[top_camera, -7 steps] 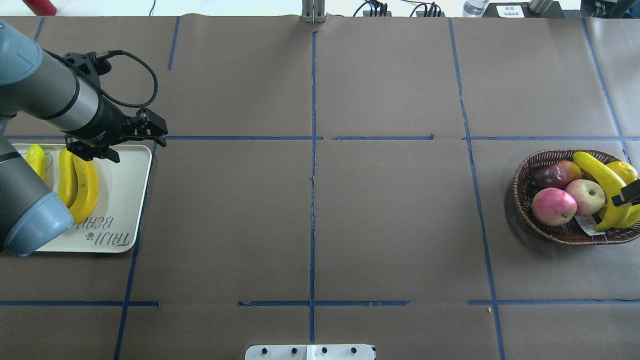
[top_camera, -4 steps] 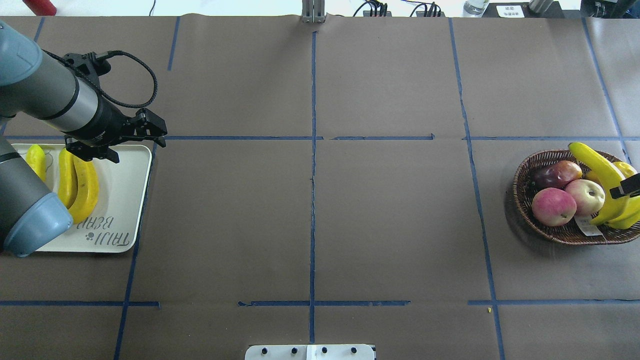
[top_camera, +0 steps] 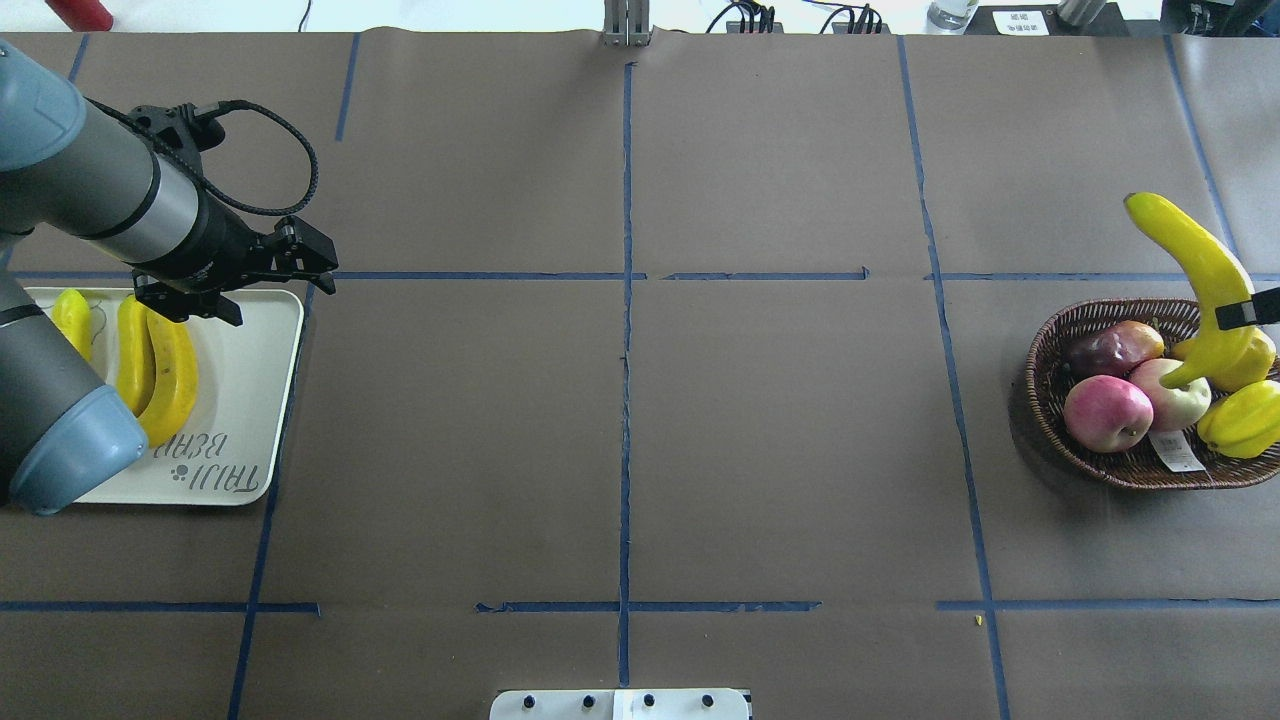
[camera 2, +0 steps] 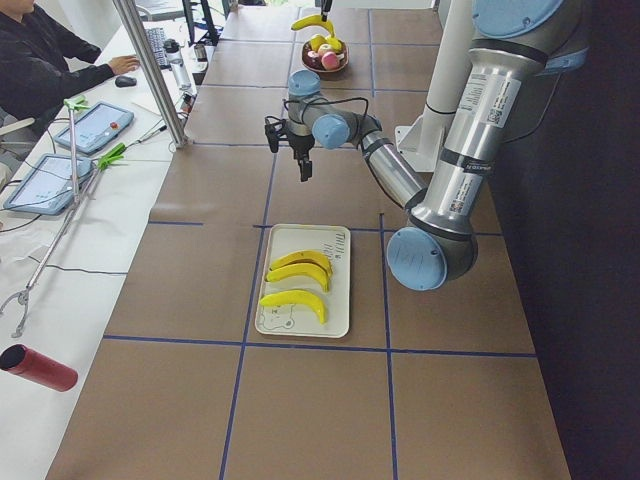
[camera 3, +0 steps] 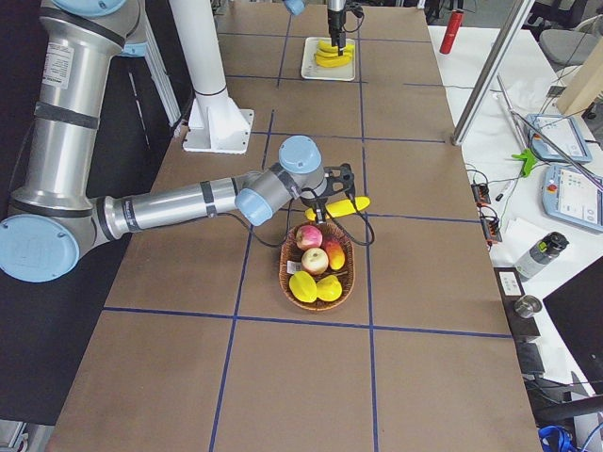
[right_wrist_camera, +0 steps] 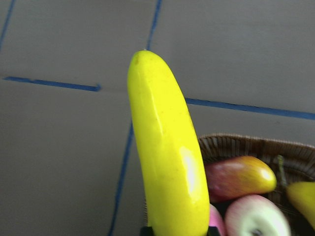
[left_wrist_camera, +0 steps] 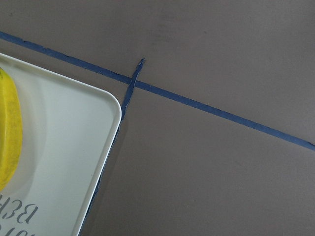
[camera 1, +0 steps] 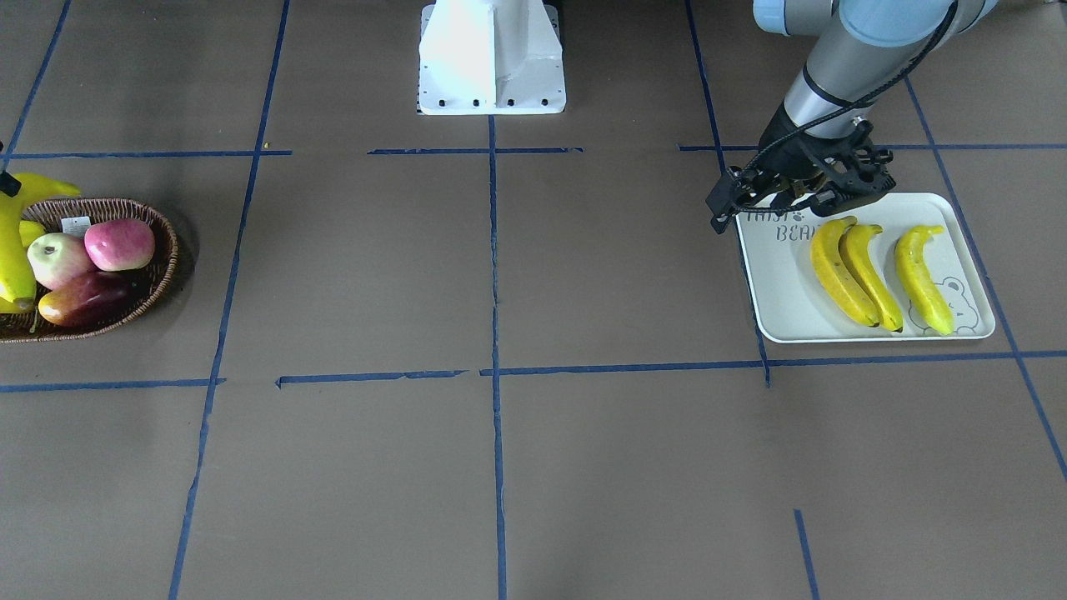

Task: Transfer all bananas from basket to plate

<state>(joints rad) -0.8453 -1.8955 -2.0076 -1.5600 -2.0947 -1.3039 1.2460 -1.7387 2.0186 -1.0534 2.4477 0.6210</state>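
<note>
Right gripper is clamped on the fourth banana near its lower end. It holds the banana tilted up over the edge of the wicker basket, clear of the two apples and the mango inside. The other three bananas lie side by side on the TAIJI BEAR plate, two touching and the third by the bear drawing. Left gripper hangs over the plate's corner by the lettering with nothing in it; its jaws are fully open.
</note>
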